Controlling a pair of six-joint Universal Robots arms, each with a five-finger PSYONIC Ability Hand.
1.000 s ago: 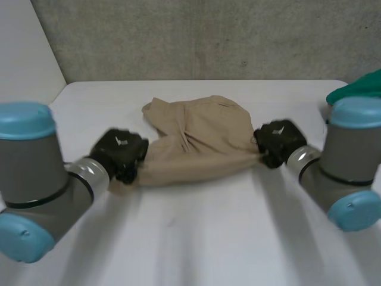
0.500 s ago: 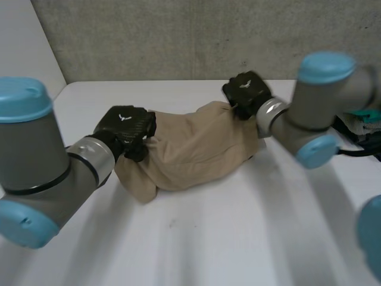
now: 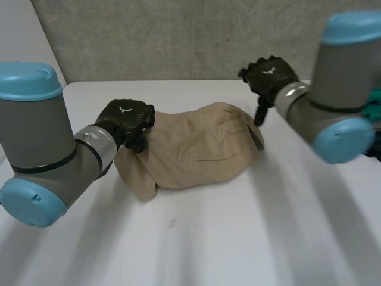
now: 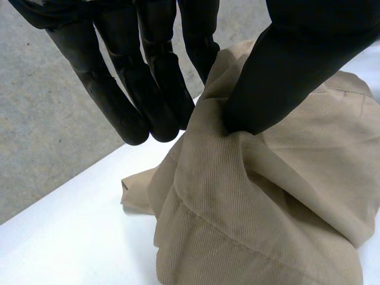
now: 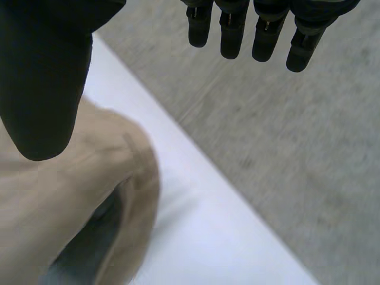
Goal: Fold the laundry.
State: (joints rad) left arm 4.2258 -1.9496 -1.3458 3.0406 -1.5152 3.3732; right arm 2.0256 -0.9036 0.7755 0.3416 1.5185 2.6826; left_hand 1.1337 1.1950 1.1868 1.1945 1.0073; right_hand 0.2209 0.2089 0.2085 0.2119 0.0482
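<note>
The white desk [image 3: 238,238] runs back to a grey concrete wall [image 3: 178,36]. The left arm [image 3: 47,143] reaches in from the near left. The right arm [image 3: 333,101] comes across from the right and is raised above the desk's far side.

A tan garment [image 3: 196,149] lies bunched in a loose heap on the far middle of the desk, between the two hands. Its lower left part lies as a flap ending in a pointed corner, and a seam runs across its top. In the left wrist view its finely ribbed cloth [image 4: 267,196] rises in a ridge towards the palm.

The left hand [image 3: 125,119] sits on the garment's upper left edge. Its thumb presses into the ridge from one side and its fingers [image 4: 148,89] stand just behind it, so the cloth is pinched between them.

The right hand [image 3: 271,74] hangs over the garment's far right corner, with one digit pointing down close to the cloth. In the right wrist view its fingers [image 5: 237,29] are straight and spread away from the thumb, released and grasping nothing. Below them the garment's edge [image 5: 47,208] shows a dark opening.
</note>
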